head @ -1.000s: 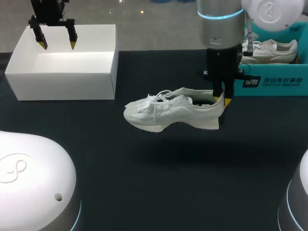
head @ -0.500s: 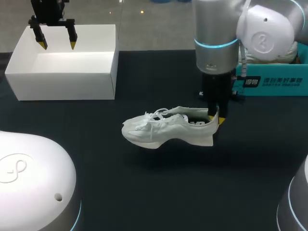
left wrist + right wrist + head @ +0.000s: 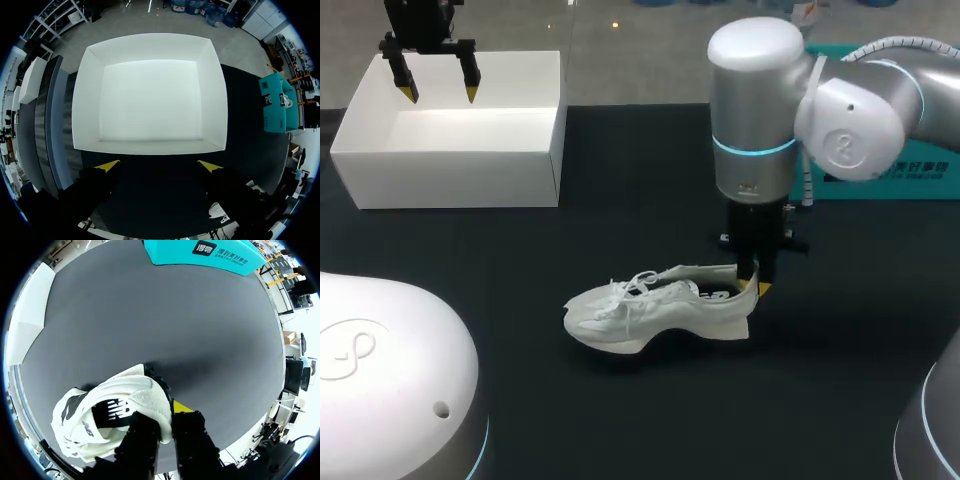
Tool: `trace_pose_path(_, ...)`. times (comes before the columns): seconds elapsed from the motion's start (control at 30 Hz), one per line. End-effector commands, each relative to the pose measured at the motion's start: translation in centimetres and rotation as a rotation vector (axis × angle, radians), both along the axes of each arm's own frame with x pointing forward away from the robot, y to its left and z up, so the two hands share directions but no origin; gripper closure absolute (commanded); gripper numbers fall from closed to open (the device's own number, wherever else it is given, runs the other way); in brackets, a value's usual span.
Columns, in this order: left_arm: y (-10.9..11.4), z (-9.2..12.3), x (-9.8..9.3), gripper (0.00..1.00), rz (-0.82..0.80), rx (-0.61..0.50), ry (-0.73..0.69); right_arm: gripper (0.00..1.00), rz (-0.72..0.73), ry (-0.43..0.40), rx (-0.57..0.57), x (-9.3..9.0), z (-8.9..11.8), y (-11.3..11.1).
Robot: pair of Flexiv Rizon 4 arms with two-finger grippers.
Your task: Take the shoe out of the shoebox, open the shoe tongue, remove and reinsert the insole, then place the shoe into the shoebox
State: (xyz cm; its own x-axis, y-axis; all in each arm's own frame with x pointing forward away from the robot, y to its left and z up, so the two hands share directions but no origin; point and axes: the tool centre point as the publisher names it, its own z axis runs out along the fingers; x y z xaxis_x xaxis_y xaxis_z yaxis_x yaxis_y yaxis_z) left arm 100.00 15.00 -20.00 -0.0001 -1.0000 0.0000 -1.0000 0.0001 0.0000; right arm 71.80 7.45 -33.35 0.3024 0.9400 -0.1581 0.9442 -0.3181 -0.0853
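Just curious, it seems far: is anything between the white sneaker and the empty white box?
Nothing visible lies on the dark table between the white lace-up sneaker, held by the right gripper, and the open white cardboard box. Only the left gripper hangs open above that box.

The shoe (image 3: 650, 318) sits centrally, the shoebox (image 3: 450, 150) behind-left of it, a second box (image 3: 920, 188) behind-right.
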Motion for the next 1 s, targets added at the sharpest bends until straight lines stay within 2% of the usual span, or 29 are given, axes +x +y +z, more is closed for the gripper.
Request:
trace_pose_path(0.03, 0.0, 0.0, 0.0, 0.0, 0.0, 0.0, 0.0, 1.0, -0.002, 0.012, 0.008, 0.2, -1.7, 0.4)
trace_pose_path(0.27, 0.0, 0.0, 0.0, 0.0, 0.0, 0.0, 0.0, 1.0, -0.008, 0.019, 0.016, 0.3, -2.7, 0.3)
trace_pose_path(0.5, 0.0, 0.0, 0.0, 0.0, 0.0, 0.0, 0.0, 1.0, -0.003, 0.029, -0.015, -0.1, -2.4, 0.5)
trace_pose_path(0.53, 0.0, 0.0, 0.0, 0.0, 0.0, 0.0, 0.0, 0.88, -0.004, 0.027, -0.015, -0.2, -2.2, 0.5)
trace_pose_path(0.57, 0.0, 0.0, 0.0, 0.0, 0.0, 0.0, 0.0, 0.67, -0.009, 0.024, -0.015, -0.2, -2.1, 0.5)
trace_pose_path(0.63, 0.0, 0.0, 0.0, 0.0, 0.0, 0.0, 0.0, 0.01, -0.016, 0.022, -0.012, -0.3, -1.8, 0.4)
trace_pose_path(0.87, 0.0, 0.0, 0.0, 0.0, 0.0, 0.0, 0.0, 0.0, -0.022, -0.005, -0.01, -0.8, 0.0, 0.5)
trace_pose_path(1.0, 0.0, 0.0, 0.0, 0.0, 0.0, 0.0, 0.0, 0.0, 0.013, -0.056, 0.032, -0.9, 1.6, 0.3)
